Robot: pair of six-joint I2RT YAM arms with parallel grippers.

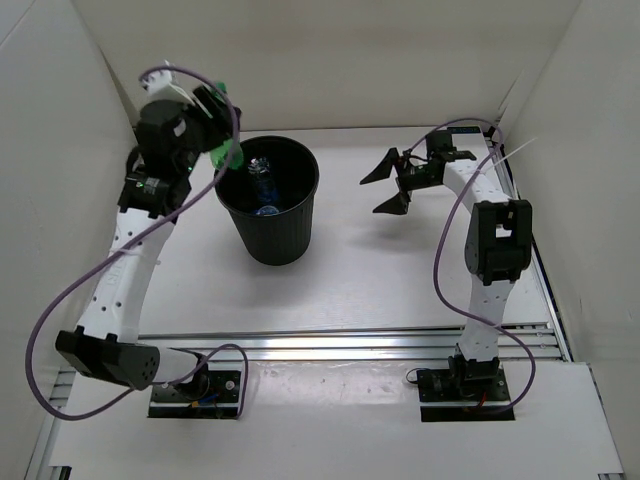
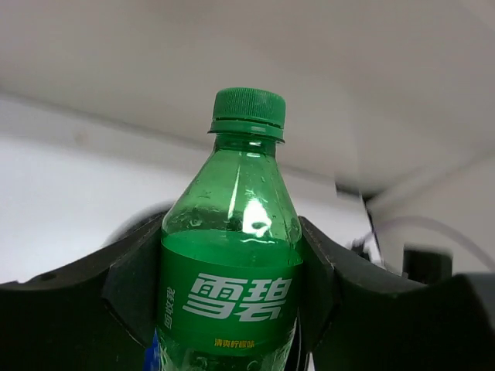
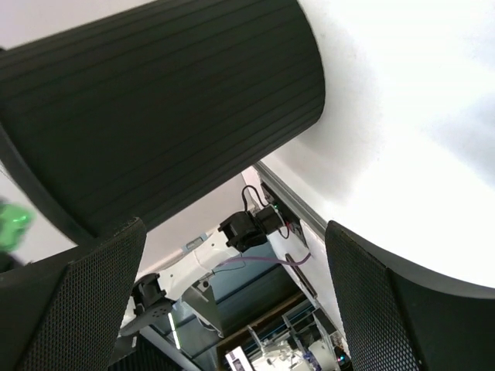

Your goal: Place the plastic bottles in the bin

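The left gripper (image 2: pixel 232 305) is clenched around the small green plastic bottle with the green screw cap (image 2: pixel 232 255), its two black fingers (image 2: pixel 128 286) pressing the labelled body from either side, cap clear of the pads. In the overhead view the bottle hangs off the table at the left edge of the round black plastic wastebasket (image 1: pixel 272 238), its lower end about over the rim rather than over the middle of the opening. Inside the bin lies at least one clear bottle with a blue label (image 1: pixel 262 182); how many are in there cannot be told. The step in hand looks like the drop. To do it well, the arm should probably carry the bottle further right, towards the centre of the mouth, before letting go, so it does not clip the rim and tumble onto the white table (image 1: pixel 380 270). The right gripper (image 1: pixel 393 186) stands spread wide and empty, well apart to the right of the bin.
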